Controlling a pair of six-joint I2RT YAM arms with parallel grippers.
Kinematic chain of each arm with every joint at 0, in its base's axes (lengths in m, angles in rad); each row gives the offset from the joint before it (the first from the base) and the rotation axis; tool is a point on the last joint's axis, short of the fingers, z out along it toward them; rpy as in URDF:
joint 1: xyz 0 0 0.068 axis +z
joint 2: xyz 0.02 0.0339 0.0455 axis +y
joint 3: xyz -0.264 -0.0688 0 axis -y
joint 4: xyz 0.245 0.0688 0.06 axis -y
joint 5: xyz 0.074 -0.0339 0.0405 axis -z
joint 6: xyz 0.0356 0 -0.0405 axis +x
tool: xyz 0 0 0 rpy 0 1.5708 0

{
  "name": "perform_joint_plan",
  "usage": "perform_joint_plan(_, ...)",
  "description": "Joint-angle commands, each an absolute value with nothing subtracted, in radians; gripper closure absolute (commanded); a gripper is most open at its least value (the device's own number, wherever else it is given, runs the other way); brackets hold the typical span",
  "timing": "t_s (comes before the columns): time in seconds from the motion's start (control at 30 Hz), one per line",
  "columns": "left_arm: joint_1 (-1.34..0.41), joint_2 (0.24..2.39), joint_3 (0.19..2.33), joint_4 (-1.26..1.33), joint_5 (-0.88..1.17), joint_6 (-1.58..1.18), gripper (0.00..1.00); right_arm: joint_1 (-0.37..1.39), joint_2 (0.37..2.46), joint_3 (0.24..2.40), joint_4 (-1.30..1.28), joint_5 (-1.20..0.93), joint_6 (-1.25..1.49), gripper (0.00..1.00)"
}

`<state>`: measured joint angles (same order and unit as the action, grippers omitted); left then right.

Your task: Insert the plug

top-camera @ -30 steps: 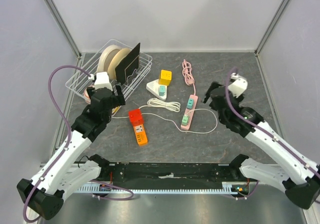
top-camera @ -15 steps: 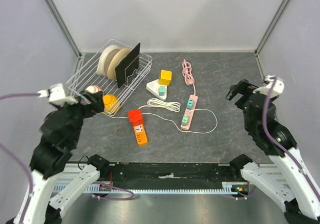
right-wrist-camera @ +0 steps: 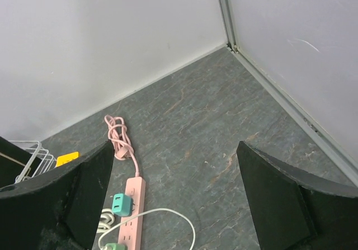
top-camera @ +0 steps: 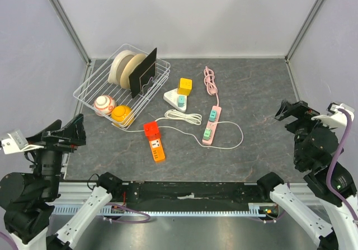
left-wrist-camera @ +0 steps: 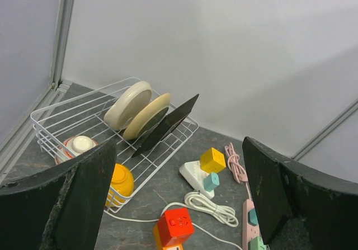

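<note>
A pink power strip [top-camera: 211, 125] lies mid-table with a teal plug [top-camera: 212, 114] and a green plug [top-camera: 207, 133] seated in it; a white cable [top-camera: 232, 140] loops out from the green one. An orange strip [top-camera: 156, 149] carries a red cube plug [top-camera: 151, 130]. My left gripper [top-camera: 64, 133] hangs open at the near left, high above the table, nothing between its fingers [left-wrist-camera: 84, 194]. My right gripper [top-camera: 293, 111] hangs open at the near right, also holding nothing. The right wrist view shows the pink strip [right-wrist-camera: 132, 205] and teal plug [right-wrist-camera: 119, 203] far below.
A white wire rack [top-camera: 162, 76] at the back left holds plates, a black board, a white-and-red bowl and an orange bowl [top-camera: 121, 113]. A white adapter [top-camera: 170, 97] with a teal plug and a yellow cube [top-camera: 185, 86] sit beside it. A coiled white cable [top-camera: 183, 117] lies mid-table.
Both arms have drawn back from the table's middle to the near corners and risen. The left gripper left the rack's front corner and its jaws widened.
</note>
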<state>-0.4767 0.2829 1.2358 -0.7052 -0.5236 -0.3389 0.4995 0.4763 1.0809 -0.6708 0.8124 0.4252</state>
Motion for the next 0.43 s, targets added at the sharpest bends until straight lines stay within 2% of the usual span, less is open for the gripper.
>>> perform_joint_plan(0.0,-0.469,0.281,1.227,-0.713,-0.546,-0.299,0.0,0.497,0.466,1.108,-0.68,0.862,0.387,0.02)
perform_joint_plan(0.4,-0.469,0.287,1.221,-0.71,-0.561,-0.298,0.0,0.497,0.46,1.095,-0.678,0.868,0.383,0.02)
